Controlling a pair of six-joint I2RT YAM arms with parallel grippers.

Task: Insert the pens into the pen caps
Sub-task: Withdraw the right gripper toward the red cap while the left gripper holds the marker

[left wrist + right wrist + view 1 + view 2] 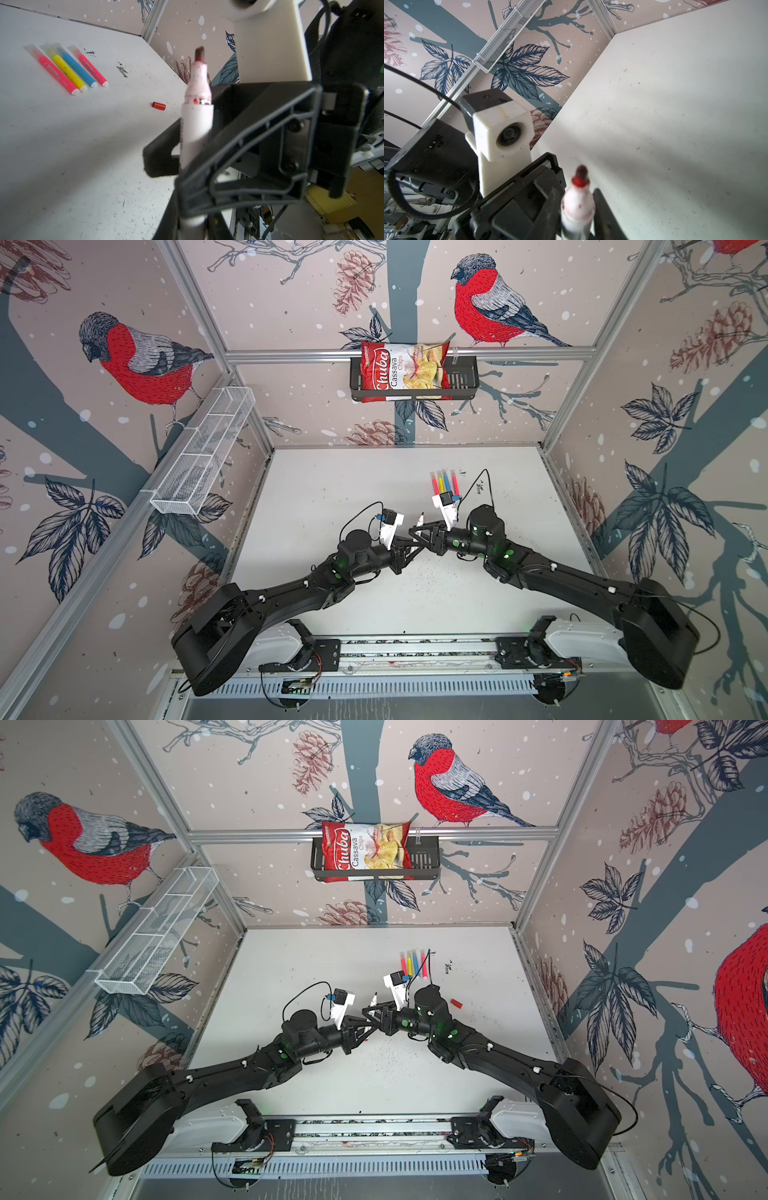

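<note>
A white-barrelled pen point(196, 128) with a bare red tip stands upright above the table's middle, also seen in both top views point(420, 523) point(375, 999). My left gripper point(193, 224) is shut on its lower barrel. My right gripper point(577, 194) is open, its fingers flanking the pen's upper barrel point(578, 209). The red pen cap point(159, 105) lies loose on the table to the right of the right wrist point(456, 1004). Two pink pens point(56, 70), point(89, 66), a yellow one point(68, 72) and a blue one point(79, 69) lie side by side at the back, translucent pen caps point(31, 48) on their far ends.
A black basket point(461, 381) with a chips bag point(403, 366) hangs on the back wall. A white mesh basket point(203, 452) is fixed to the left wall. Dark ink smudges point(122, 71) mark the table beside the row of pens.
</note>
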